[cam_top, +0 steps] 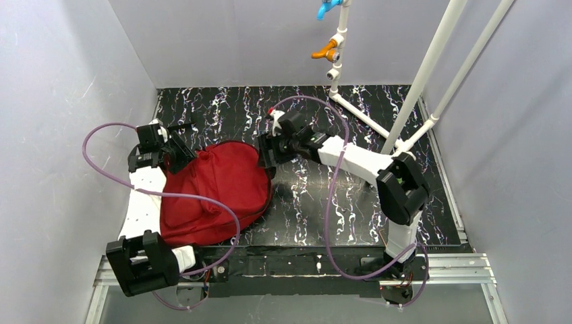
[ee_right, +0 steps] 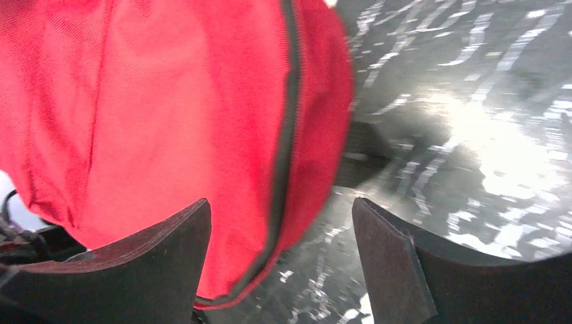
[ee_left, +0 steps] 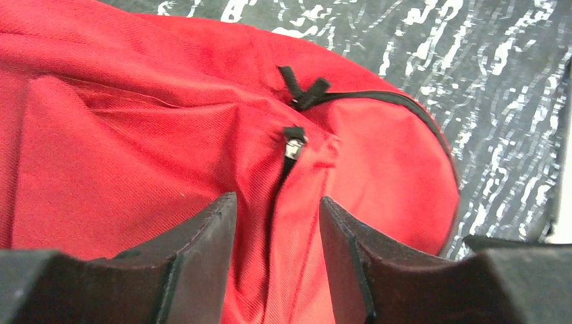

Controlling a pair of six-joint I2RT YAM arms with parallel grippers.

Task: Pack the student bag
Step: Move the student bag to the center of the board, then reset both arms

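The student bag [cam_top: 216, 192], dark red fabric with black trim, lies on the left half of the mat. My left gripper [cam_top: 185, 154] is at its far left corner. In the left wrist view the gripper [ee_left: 278, 223] is closed partway on a raised fold of the bag [ee_left: 135, 135], and the fabric fills the gap between the fingers. A black zip line with two pulls [ee_left: 294, 143] runs just ahead of them. My right gripper [cam_top: 265, 160] is at the bag's far right edge. It [ee_right: 280, 233] is open wide, with the bag's trimmed edge [ee_right: 202, 121] between the fingers and untouched.
The black marbled mat [cam_top: 351, 202] covers the table. A white pipe frame [cam_top: 418, 81] stands at the back right, with an orange clip [cam_top: 324, 50] and a blue clip [cam_top: 328, 8] on its post. Grey walls close in both sides.
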